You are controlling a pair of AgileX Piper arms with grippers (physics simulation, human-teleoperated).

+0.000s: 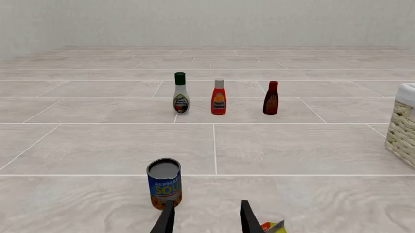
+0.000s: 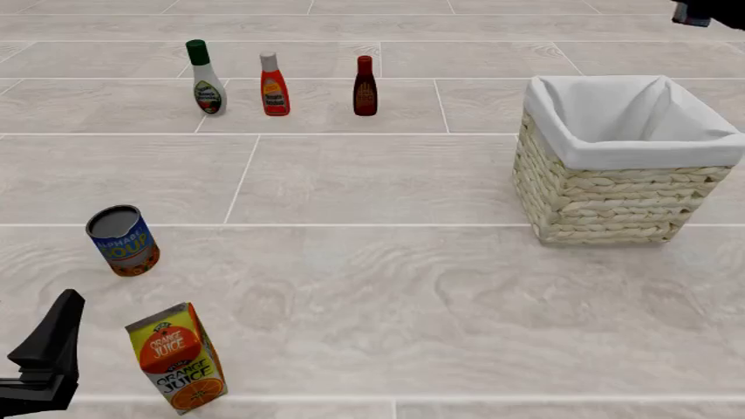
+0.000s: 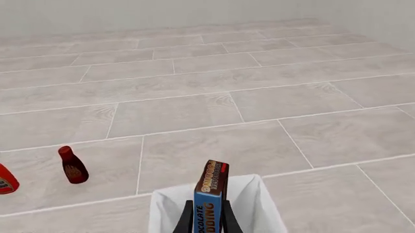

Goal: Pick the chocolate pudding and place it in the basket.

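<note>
The chocolate pudding (image 3: 211,191), a small box with a blue edge and brown label, stands upright between the fingers of my right gripper (image 3: 209,222), which is shut on it. It hangs over the basket's white cloth lining (image 3: 259,206). In the front view the wicker basket (image 2: 605,196) sits at the right, and only a dark bit of the right gripper (image 2: 695,13) shows at the top right corner; only the pudding's blue end is visible there. My left gripper (image 1: 207,221) is open and holds nothing, low at the front left, just in front of the soup can (image 1: 164,183).
A blue-labelled can (image 2: 122,240) and an orange juice carton (image 2: 177,356) stand at the front left near the left gripper. Three bottles stand in a row at the back: green-capped (image 2: 206,78), red-orange (image 2: 274,85) and dark brown (image 2: 365,87).
</note>
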